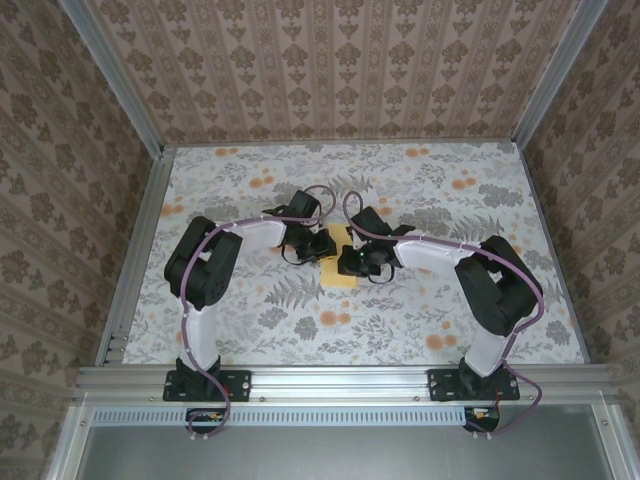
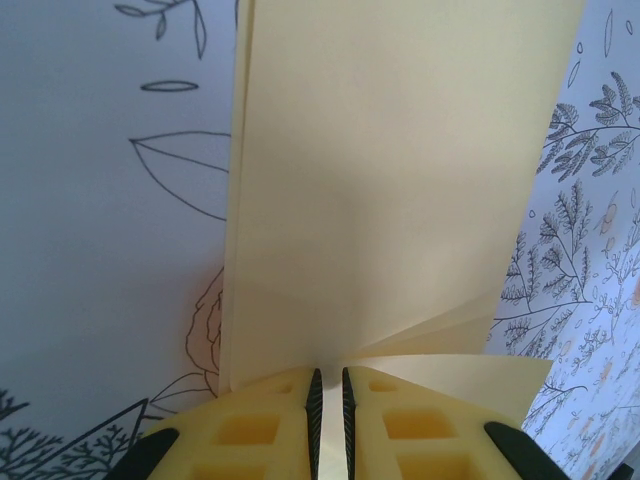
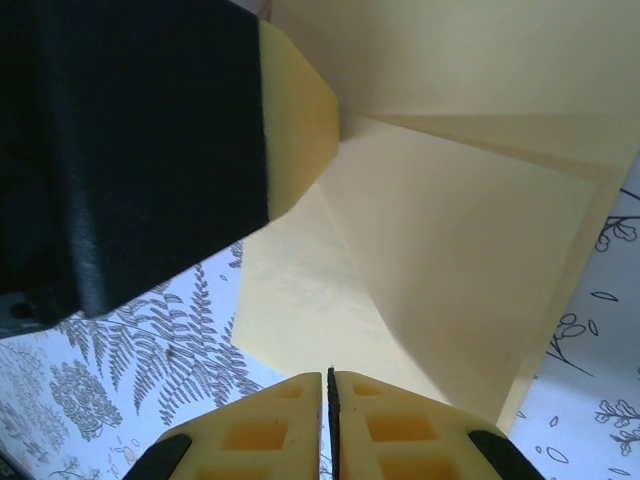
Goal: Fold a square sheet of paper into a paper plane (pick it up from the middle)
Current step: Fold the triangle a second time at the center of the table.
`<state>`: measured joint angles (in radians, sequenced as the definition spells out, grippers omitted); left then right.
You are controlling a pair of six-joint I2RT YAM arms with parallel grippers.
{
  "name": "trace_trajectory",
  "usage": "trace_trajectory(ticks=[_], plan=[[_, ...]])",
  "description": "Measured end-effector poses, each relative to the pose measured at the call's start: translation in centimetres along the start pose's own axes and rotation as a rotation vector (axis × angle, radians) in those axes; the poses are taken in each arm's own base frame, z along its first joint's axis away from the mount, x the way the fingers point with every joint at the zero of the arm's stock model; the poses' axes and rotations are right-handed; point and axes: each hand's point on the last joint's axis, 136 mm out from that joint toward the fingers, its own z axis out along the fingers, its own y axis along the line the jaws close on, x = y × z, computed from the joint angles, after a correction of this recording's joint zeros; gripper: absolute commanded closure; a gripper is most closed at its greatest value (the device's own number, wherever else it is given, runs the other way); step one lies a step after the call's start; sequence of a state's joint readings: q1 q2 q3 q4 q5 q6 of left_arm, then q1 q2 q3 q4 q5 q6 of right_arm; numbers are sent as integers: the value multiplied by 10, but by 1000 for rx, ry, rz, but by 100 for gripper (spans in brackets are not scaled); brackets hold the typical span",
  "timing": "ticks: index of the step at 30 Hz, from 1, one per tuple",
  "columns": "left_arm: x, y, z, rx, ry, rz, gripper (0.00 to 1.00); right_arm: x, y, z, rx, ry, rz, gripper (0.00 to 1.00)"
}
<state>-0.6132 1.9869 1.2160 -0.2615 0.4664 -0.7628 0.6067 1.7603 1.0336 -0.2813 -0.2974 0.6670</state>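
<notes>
The square sheet of paper (image 1: 342, 278), creased into several yellow layers, is at the middle of the cloth between both grippers. In the left wrist view the folded paper (image 2: 400, 180) fans out from my left gripper (image 2: 327, 372), whose jaws stand slightly open at its fold. My left gripper (image 1: 322, 245) meets my right gripper (image 1: 350, 262) over the paper. In the right wrist view my right gripper (image 3: 329, 375) is nearly shut, pads slightly apart, tips against the lower flap of the paper (image 3: 450, 250). The left gripper's finger (image 3: 295, 110) touches the paper's upper fold.
A grey floral cloth (image 1: 250, 310) covers the table. Aluminium rails run along the near edge (image 1: 340, 380) and the left side (image 1: 135, 250). Patterned walls close in the back and both sides.
</notes>
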Motion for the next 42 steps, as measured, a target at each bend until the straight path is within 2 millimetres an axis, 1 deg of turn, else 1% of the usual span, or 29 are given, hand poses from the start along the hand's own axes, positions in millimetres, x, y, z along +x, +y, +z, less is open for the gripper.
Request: trace_trajectory(ticks=[3,8,11,14,21,27,37,42], plan=[[0,1,0,-3,-2,0,84,8,-7,3,24,36,-4,89],[-1,1,0,-7,-4,0,84,22,-17,1,64,92,-25,89],[0,2,1,-8,-3,-1,84,27,-21,1,78,111,-29,89],[0,2,1,-8,-3,-1,84,29,-24,0,91,121,-32,89],[0,2,1,-8,-3,-1,84,29,-30,0,117,117,-36,89],[0,2,1,-8,-3,-1,84,34,-41,4,134,130,-19,89],[0,2,1,-8,-3,-2,84,32,-38,3,88,120,1,88],[0,2,1,-8,-3,-1,84,23,-19,-4,14,88,-12,88]])
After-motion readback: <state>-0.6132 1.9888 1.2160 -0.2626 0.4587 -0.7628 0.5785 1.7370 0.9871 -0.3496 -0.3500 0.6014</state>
